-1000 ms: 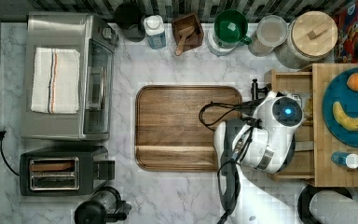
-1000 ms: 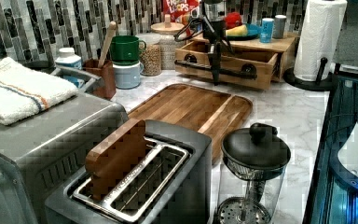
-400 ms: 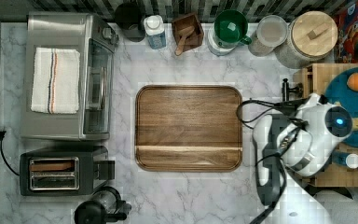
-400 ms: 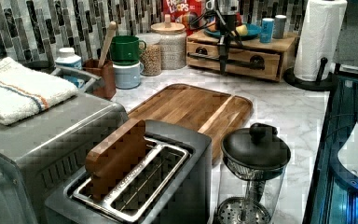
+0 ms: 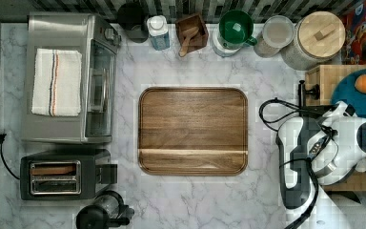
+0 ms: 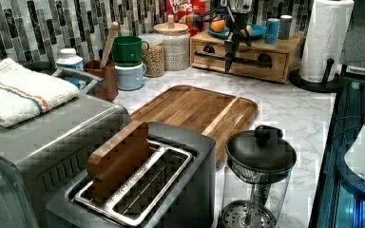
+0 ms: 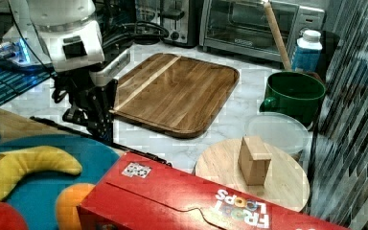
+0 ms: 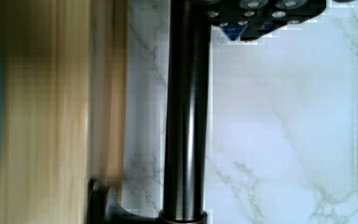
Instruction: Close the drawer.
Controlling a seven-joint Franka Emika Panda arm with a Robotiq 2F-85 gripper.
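Drawer front flush w/ cabinet edge.

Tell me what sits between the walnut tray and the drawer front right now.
In the left view, only bare marble countertop lies between the walnut tray and the drawer. The gripper hangs at the drawer's black bar handle.

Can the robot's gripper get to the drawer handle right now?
Probably yes. The gripper hangs right at the black handle on the drawer front, and nothing stands between them.
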